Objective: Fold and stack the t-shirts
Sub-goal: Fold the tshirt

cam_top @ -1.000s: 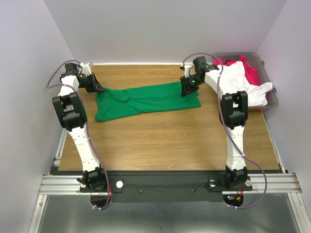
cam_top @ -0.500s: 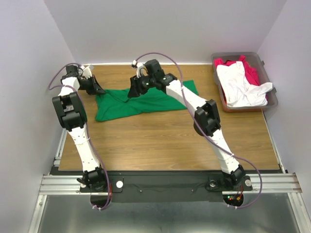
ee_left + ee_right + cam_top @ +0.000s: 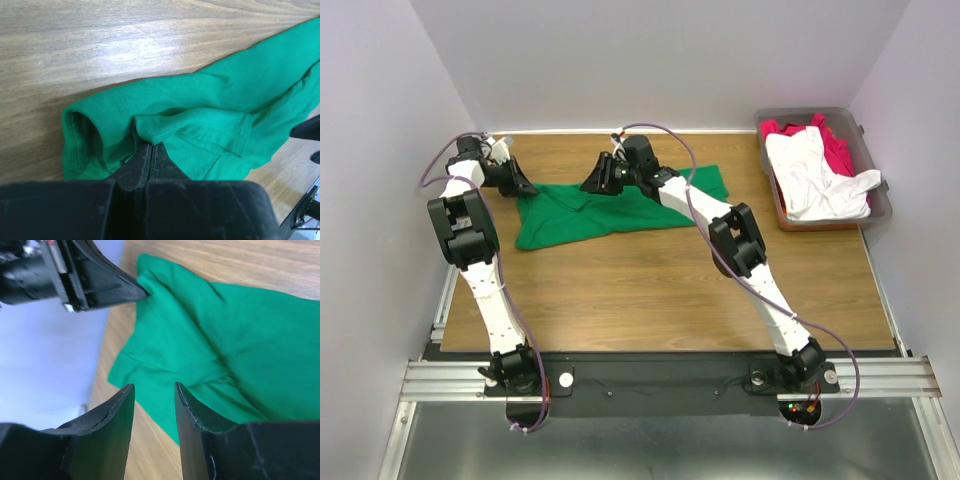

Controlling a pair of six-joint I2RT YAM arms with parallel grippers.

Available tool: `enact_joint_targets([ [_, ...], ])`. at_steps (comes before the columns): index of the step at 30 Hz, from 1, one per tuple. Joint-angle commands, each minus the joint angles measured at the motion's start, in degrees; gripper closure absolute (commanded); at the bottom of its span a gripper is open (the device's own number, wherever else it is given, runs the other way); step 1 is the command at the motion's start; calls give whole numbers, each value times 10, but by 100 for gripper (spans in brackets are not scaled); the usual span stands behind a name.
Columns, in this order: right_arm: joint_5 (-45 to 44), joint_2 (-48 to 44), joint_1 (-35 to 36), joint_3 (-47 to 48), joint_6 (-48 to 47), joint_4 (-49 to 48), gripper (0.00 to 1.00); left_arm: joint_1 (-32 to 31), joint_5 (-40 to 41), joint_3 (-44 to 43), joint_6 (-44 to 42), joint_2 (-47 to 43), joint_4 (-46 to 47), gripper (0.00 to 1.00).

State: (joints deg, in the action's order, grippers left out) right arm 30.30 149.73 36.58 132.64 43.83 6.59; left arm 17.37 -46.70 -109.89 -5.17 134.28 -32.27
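The bright green t-shirt (image 3: 620, 205) lies crumpled and stretched across the back of the wooden table. My left gripper (image 3: 523, 186) is shut on the green t-shirt's left end, pinching a fold (image 3: 165, 127) between its fingertips. My right gripper (image 3: 588, 186) is open and empty, hovering over the shirt's left-middle part (image 3: 200, 340); the left gripper's fingers (image 3: 115, 290) show in the right wrist view. The white t-shirt (image 3: 815, 175) lies over the crimson red t-shirt (image 3: 838, 145) in the bin at the back right.
The grey-brown plastic bin (image 3: 878, 215) stands at the back right corner. Walls close in the table at the back and both sides. Bare wooden table (image 3: 650, 290) spreads in front of the green shirt.
My right arm swung left from the shirt's right end near the bin to over its left-middle part, now empty. The shirt's right end lies let go. The left gripper stayed put.
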Motion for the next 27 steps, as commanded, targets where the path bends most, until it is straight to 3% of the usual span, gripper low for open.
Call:
enact_joint_targets([
  [1,-2,15,15,-7,73,-81,57,3,-22,5,9,-40,12,100],
  [5,12,19,22,-18,91,-88,61,3,-19,7,6,-43,12,100],
  [27,-9,46,36,-40,111,-93,59,2,-28,9,4,-45,22,100],
])
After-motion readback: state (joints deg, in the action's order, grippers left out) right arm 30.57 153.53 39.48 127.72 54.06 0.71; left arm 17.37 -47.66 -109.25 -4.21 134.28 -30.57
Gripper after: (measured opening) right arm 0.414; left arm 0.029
